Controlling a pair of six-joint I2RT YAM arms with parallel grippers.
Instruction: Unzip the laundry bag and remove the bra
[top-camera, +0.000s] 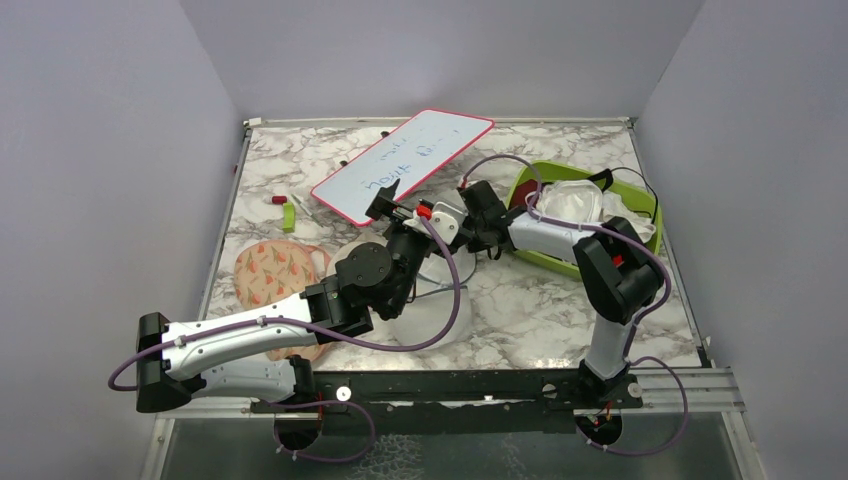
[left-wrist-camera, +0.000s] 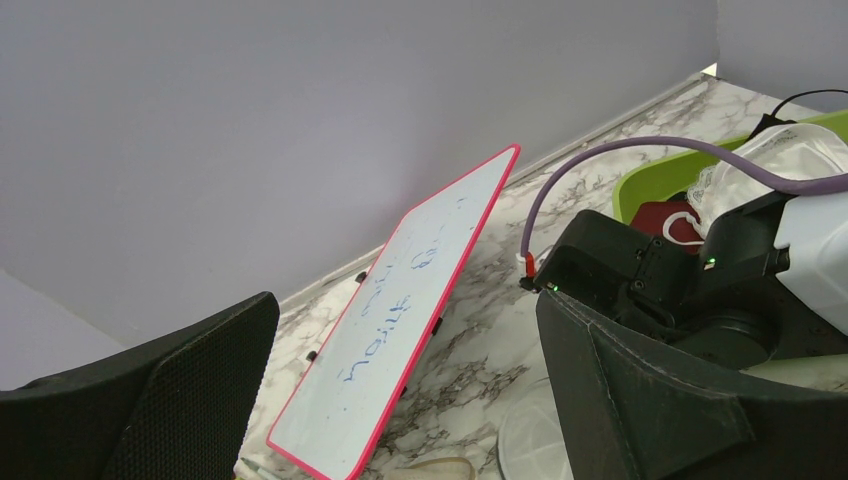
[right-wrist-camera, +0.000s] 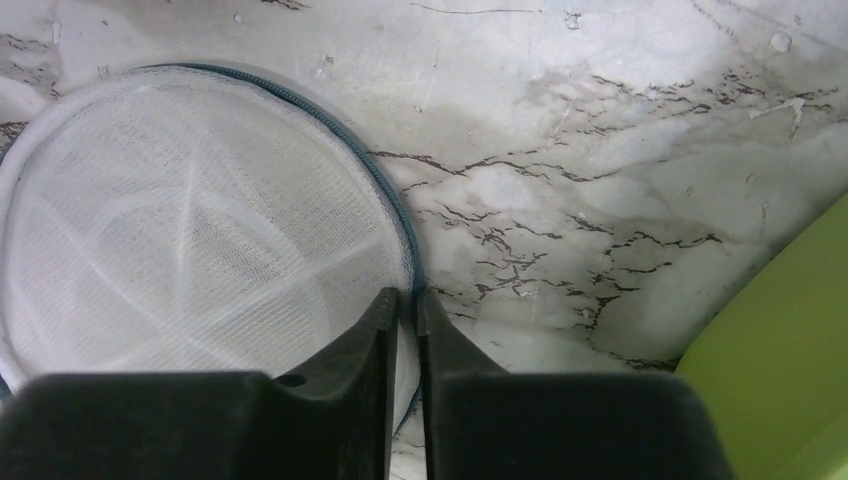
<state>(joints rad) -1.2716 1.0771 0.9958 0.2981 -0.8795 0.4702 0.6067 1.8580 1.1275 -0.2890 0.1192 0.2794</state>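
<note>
The laundry bag (top-camera: 432, 312) lies flat at the table's middle, white mesh with a dark zip line round its face. In the right wrist view the bag (right-wrist-camera: 190, 250) fills the left side. My right gripper (right-wrist-camera: 405, 293) is shut on the bag's rim at the zip line; in the top view the right gripper (top-camera: 476, 243) sits at the bag's far right edge. My left gripper (top-camera: 385, 203) is raised above the bag's far side, open wide and empty (left-wrist-camera: 405, 300). An edge of the bag (left-wrist-camera: 535, 440) shows below it. No maroon bra shows through the mesh.
A red-framed whiteboard (top-camera: 400, 165) lies at the back, also in the left wrist view (left-wrist-camera: 410, 320). A green bin (top-camera: 540, 262) at the right holds white mesh items (top-camera: 575, 200) and some dark red fabric (left-wrist-camera: 660, 222). A peach floral pouch (top-camera: 272, 270) lies left.
</note>
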